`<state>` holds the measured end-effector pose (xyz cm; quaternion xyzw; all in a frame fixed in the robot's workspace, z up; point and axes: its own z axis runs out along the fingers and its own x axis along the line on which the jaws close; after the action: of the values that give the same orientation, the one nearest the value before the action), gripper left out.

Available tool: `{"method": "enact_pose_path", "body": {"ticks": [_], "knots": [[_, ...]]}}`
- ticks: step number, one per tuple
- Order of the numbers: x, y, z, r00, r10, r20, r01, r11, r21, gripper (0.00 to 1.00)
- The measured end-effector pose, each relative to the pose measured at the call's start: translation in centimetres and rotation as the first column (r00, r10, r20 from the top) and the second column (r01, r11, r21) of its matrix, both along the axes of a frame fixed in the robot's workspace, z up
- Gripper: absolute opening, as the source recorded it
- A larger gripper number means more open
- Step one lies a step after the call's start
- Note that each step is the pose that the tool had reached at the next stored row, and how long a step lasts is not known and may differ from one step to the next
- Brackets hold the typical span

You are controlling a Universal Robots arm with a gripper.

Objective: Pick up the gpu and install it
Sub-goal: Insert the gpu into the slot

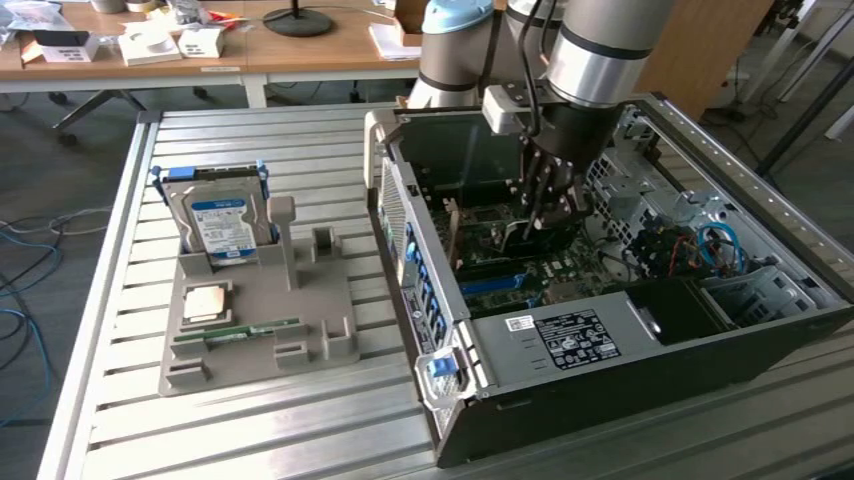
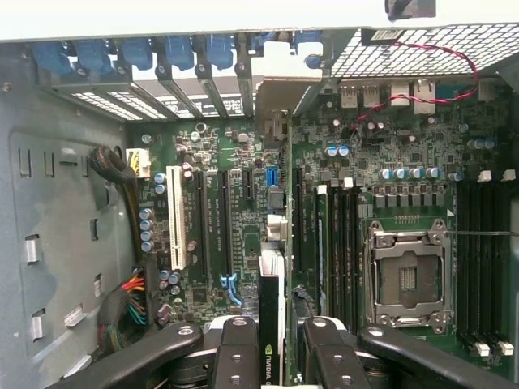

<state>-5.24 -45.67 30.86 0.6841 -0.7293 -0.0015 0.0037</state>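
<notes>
My claw is clenched on the gpu, edge-down over the motherboard slots. I judge it light, stiff, fragile; best held by its top edge.

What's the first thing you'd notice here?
The big silver robot arm reaches into the open black computer case, its gripper clamped on the thin dark gpu card over the green motherboard. At the exterior view's left, a silver hard drive with a blue-white label stands in a grey holder.

Arm reaching steeply down, gripper pointing straight downward, fingers clamped on the gpu
</notes>
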Motion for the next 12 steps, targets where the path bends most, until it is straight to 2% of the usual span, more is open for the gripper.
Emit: {"method": "enact_pose_path", "body": {"ticks": [12], "knots": [[0.0, 0.01, -0.61, 1.0, 0.0, 0.0003, 0.0, 1.0, 0.0008, 0.26]]}}
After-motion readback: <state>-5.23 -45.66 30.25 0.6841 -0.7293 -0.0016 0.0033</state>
